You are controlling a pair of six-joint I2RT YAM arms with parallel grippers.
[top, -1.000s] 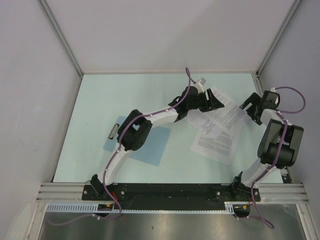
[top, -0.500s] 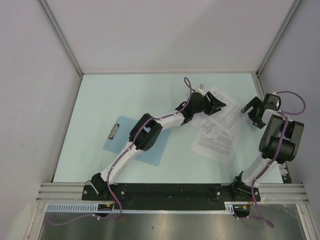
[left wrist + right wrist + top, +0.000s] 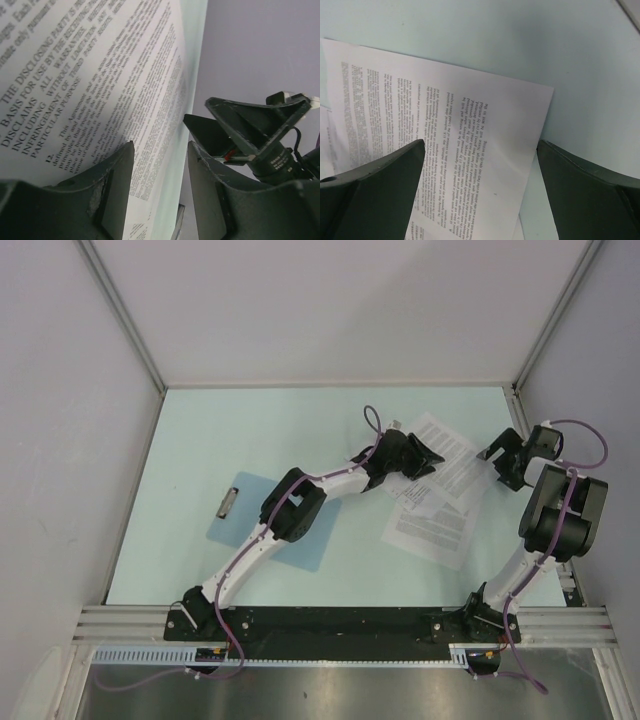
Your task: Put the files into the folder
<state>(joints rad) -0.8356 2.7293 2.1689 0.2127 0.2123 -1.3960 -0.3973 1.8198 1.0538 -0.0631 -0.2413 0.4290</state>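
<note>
Nearest me, the flat light-blue clipboard [image 3: 238, 522] lies on the smooth, pale mint table [image 3: 190, 440], left of centre. Its small silver clip [image 3: 226, 502] sits at the short edge on the left. My left arm [image 3: 250, 555] crosses over the clipboard's right part and hides it. The papers [image 3: 432, 525] are thin white sheets dense with black print. They lie overlapped and skewed right of centre, well apart from the clipboard. Past them, the left gripper [image 3: 161, 145] sits low at a sheet's edge, its dark, scuffed fingers [image 3: 116, 190] about half parted with nothing pinched between them. The right gripper [image 3: 481, 144] is spread wide over the far sheet's corner, holding nothing. I cannot tell whether either gripper touches paper, or how many sheets there are.
</note>
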